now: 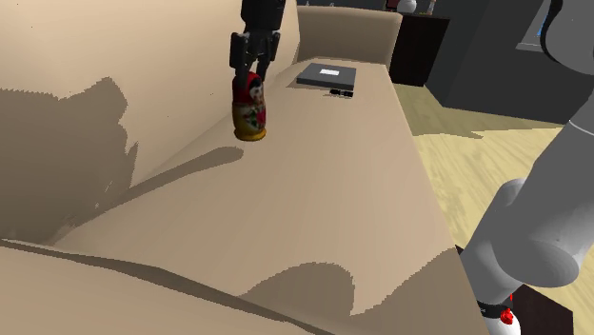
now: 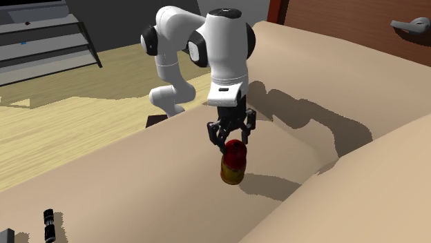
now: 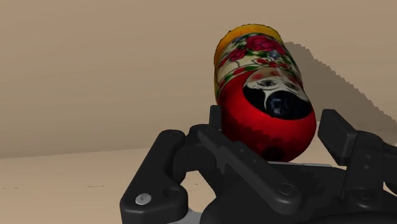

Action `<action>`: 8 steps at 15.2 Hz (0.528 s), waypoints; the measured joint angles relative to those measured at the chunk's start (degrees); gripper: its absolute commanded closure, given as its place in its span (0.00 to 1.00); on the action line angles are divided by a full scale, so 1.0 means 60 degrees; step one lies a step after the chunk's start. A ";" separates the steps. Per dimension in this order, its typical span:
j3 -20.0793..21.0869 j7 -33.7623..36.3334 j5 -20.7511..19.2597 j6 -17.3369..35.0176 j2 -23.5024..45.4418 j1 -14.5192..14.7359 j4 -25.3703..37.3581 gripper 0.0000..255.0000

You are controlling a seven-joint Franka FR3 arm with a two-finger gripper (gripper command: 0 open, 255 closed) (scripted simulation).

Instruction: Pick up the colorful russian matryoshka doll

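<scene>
You see the gripper (image 1: 251, 68) pointing straight down with its fingers (image 3: 337, 130) partly closed, one on each side of the matryoshka doll (image 1: 249, 112). They are clamped on its red head and spread only as wide as the head. In the wrist view the rounded red top sits between the two black fingers, and the painted face and flowered body run away from the hand towards the yellow base.

The doll stands upright with its long axis vertical - head up in the grip, yellow base down. In the shoulder view its face turns towards the camera; in the second exterior view you see mostly its red back.

It hangs over the broad beige surface (image 1: 314, 209), towards the shoulder view's upper left. Its shadow falls on that surface close by - you cannot tell whether the base touches. A flat dark grey box (image 1: 326, 75) and a small black object (image 1: 343, 93) lie well apart from it, farther along the surface.
</scene>
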 measured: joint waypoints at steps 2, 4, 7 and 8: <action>0.0018 0.0031 -0.0030 -0.0287 0.0092 0.0014 0.0378 1.00; 0.0017 0.0027 -0.0054 -0.0572 0.0185 0.0013 0.0752 1.00; 0.0045 0.0075 -0.0101 -0.0997 0.0324 0.0039 0.1311 1.00; 0.0056 0.0089 -0.0132 -0.1177 0.0425 0.0050 0.1588 1.00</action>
